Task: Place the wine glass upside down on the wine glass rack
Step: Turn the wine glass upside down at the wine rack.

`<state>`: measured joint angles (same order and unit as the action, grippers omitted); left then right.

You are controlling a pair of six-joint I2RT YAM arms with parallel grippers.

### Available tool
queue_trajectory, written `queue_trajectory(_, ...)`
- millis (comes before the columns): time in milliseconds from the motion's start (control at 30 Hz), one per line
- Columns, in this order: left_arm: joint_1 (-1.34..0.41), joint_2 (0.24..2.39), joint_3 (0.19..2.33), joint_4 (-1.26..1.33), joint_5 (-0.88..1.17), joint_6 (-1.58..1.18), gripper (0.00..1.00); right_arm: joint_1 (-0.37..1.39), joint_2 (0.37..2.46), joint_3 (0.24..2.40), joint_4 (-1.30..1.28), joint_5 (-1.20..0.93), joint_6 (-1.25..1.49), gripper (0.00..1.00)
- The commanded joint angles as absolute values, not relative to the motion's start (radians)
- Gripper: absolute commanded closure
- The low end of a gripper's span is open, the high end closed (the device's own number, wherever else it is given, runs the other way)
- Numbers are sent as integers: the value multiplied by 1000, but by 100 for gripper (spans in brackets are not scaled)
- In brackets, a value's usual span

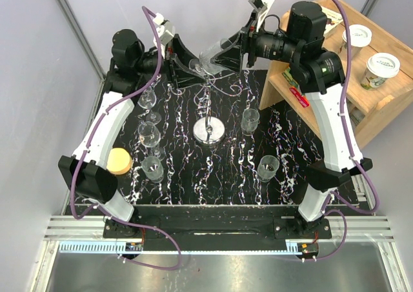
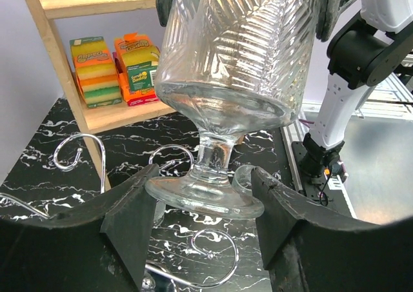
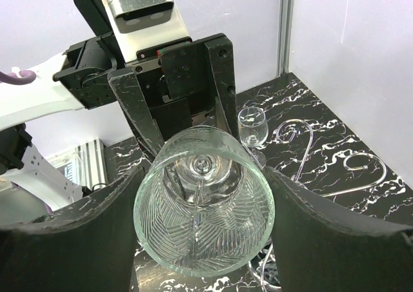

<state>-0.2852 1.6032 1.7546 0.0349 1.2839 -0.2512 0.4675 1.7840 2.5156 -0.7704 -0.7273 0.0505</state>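
Note:
The wine glass point(image 1: 210, 60), a ribbed clear goblet, hangs on its side in the air between my two grippers, above the back of the table. My right gripper point(image 1: 226, 52) is shut on its bowl point(image 3: 203, 208), one finger on each side. In the left wrist view, my left gripper point(image 2: 205, 190) has its fingers against both edges of the glass's round foot point(image 2: 205, 198). The wine glass rack point(image 1: 209, 131) stands below on its shiny disc base. Its curled chrome arms point(image 2: 216, 260) show under the foot and, in the right wrist view, off to the right point(image 3: 361, 169).
Several other wine glasses stand on the black marbled table, left point(image 1: 150, 132) and right point(image 1: 250, 119) of the rack. A yellow disc point(image 1: 119, 160) lies near the left arm. A wooden shelf point(image 1: 361, 92) at the right holds cups point(image 1: 383, 66) and sponge packs point(image 2: 97, 69).

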Motion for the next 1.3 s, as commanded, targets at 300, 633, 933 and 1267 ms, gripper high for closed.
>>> queue_trajectory(300, -239, 1597, 1862, -50, 1236, -154, 100, 446, 1759, 2287, -715, -690, -113, 99)
queue_trajectory(633, -241, 1614, 1951, -213, 1144, -38, 100, 446, 1710, 2089, -652, -684, -178, 89)
queue_trajectory(933, -282, 1634, 2037, -405, 1078, 130, 100, 448, 1735, 2062, -664, -667, -219, 73)
queue_trajectory(1267, -328, 1638, 2063, -529, 1014, 278, 100, 466, 1818, 2144, -771, -634, -290, 55)
